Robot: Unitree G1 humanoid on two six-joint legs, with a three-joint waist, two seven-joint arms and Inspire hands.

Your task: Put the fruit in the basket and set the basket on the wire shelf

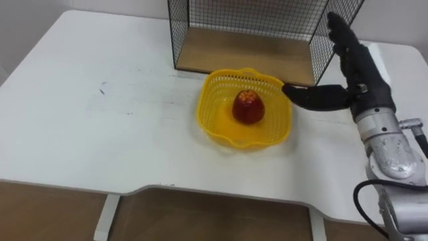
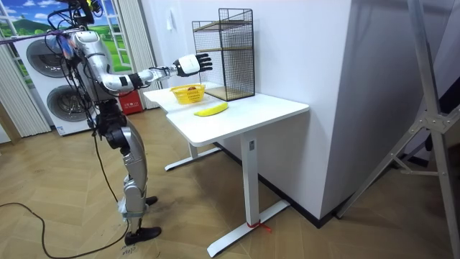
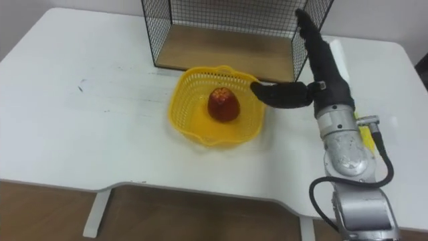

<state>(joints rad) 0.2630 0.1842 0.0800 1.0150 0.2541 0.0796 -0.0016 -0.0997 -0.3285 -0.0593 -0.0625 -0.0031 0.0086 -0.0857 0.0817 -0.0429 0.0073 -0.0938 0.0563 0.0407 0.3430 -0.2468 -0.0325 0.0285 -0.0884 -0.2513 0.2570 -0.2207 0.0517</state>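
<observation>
A yellow plastic basket (image 1: 221, 124) sits on the white table (image 1: 100, 127) just in front of the black wire shelf (image 1: 234, 53) with its wooden floor. One red fruit (image 1: 248, 107) lies in the middle of the basket. My right hand (image 1: 354, 73) hovers at the basket's right side, fingers straight and pointing away from me, thumb stretched toward the basket's rim without gripping it. A yellow banana (image 2: 211, 109) lies on the table to my right of the basket; a bit of the banana (image 3: 366, 134) peeks out behind my right forearm.
I stand at the long side of the table, right arm stretched out over it. The wire shelf (image 2: 233, 50) is tall, open at the front, with an upper level. A wall runs behind the table. Washing machines (image 2: 43, 79) stand behind me.
</observation>
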